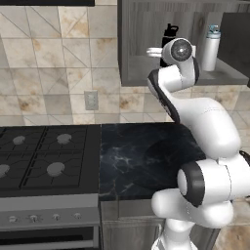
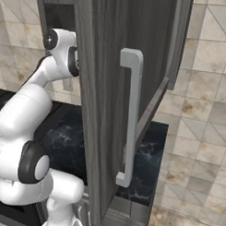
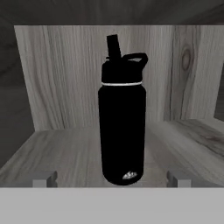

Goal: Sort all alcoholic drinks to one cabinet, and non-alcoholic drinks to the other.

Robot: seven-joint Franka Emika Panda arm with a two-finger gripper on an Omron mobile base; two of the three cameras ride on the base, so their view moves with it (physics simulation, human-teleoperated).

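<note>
Black but for a white ring below its cap and a whitish logo near its base, the small bottle (image 3: 122, 120) stands upright on the wood-grain shelf (image 3: 65, 148) of the open wall cabinet (image 1: 141, 44), its spout and carry loop raised against the grey back panel. The gripper (image 3: 113, 178) faces it with jaws spread wide, one pale finger tip (image 3: 45, 179) low on each side of the bottle's base and neither touching it; the bottle stands free. Seen from the left base camera, the bottle's dark top (image 1: 169, 33) peeks out behind the robot's wrist, and the white bottle with a teal flip lid (image 1: 211, 48) stands on the same shelf, further right and apart from it. The cabinet's tall dark grey door (image 2: 120, 101) hangs open, its long pale bar handle (image 2: 130, 116) facing the right base camera. Below, a black marble counter (image 1: 141, 156) runs beside a gas stove (image 1: 46, 156), with a tiled wall (image 1: 58, 68) and a wall outlet (image 1: 91, 100) behind.
</note>
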